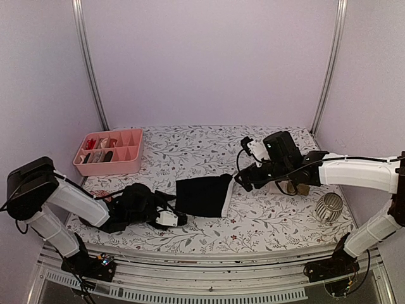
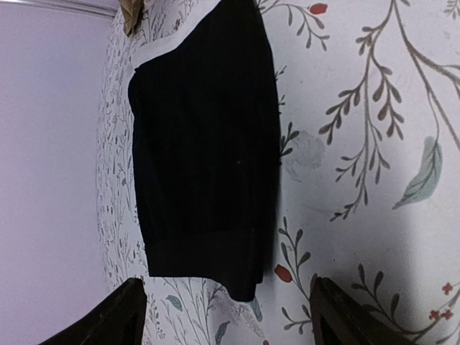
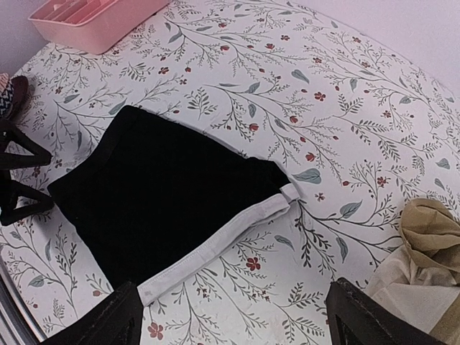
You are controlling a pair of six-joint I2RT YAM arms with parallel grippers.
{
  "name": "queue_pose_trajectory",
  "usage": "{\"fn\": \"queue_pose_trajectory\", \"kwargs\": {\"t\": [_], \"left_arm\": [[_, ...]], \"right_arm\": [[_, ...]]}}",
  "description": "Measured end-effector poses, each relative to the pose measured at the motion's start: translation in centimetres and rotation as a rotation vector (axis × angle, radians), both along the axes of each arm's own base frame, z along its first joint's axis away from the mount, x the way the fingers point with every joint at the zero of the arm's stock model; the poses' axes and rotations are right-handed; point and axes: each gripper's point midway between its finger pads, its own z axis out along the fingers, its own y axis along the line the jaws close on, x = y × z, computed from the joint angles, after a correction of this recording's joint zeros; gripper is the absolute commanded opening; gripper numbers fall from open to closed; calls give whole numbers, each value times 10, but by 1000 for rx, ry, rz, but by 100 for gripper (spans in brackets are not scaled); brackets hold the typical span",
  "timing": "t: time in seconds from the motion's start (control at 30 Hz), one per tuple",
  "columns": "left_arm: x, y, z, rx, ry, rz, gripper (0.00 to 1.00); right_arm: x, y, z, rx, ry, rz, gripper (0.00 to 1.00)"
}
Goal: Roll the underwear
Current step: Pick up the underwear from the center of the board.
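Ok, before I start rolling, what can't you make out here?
- Tan underwear: cut by the right wrist view's edge; in the top view, the right arm mostly covers it.
- Pink tray contents: too small from the top.
- Black underwear: the left wrist view's top edge cuts off its white band.

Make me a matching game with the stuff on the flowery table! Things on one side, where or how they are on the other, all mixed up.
Things:
1. black underwear
2. tan underwear
3. pink tray
4. ribbed cup

Place or state:
A. back left of the table
B. near the front right edge
C. spread flat in the middle
D. crumpled in a heap

Pairs: 1-C, 2-D, 3-A, 4-B.
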Motion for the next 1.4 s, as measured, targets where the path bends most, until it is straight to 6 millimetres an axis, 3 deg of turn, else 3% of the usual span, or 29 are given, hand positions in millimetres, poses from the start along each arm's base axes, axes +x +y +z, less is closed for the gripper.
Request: {"fn": "queue_pose_trajectory", "kwargs": {"t": [0.23,0.43,0.63,0.97,1.1,1.23,1.4], "left_arm": [[15,-11,-7,27,-83,32,51],[21,-8,-14,61,-109,57,35],[27,-9,-24,88,-99,81,1],[27,-19,-22,76,-20,85,0],[27,-30,-2,32,60,62,0],[32,-40,24,-27,122,44,0],[35,-35,22,-23,212,52,0]], "right_arm": [[-3,-3,8,33,-32,1,91],[-3,-1,9,41,-42,3,91],[-11,8,8,29,-74,58,93],[-58,20,2,-8,-240,303,97],[-91,38,-3,-30,-365,456,100],[-128,55,-23,-95,-464,634,100],[-128,78,-45,-202,-522,685,99]]}}
